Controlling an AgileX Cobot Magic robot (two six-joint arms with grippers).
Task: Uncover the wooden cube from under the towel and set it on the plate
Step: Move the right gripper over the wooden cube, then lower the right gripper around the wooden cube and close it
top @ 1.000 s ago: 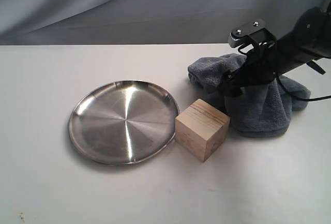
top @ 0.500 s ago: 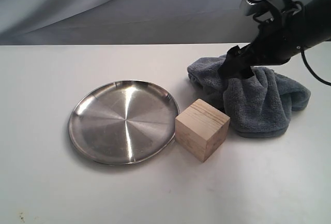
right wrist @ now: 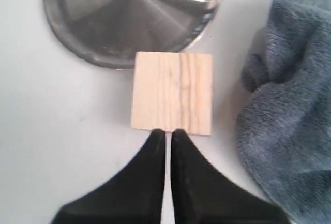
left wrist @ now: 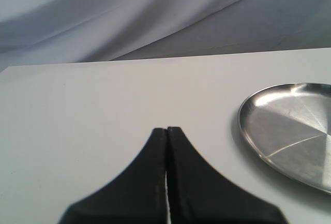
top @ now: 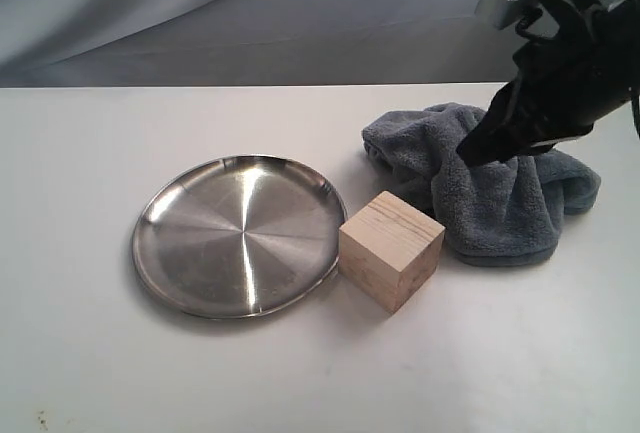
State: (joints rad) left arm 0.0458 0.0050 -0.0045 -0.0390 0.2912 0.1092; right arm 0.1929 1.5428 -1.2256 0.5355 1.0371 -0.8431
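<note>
Exterior view raised, slanting down across the table, mid-distance, left wrist view low, facing the backdrop, clipping the plate, right wrist view close, straight down on cube, plate, towel, all three shared with exterior.

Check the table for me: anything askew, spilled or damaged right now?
Nothing spilled or damaged. The towel lies crumpled in a heap beside the wooden cube, which stands uncovered on the table next to the empty plate.

no legible text or labels
</note>
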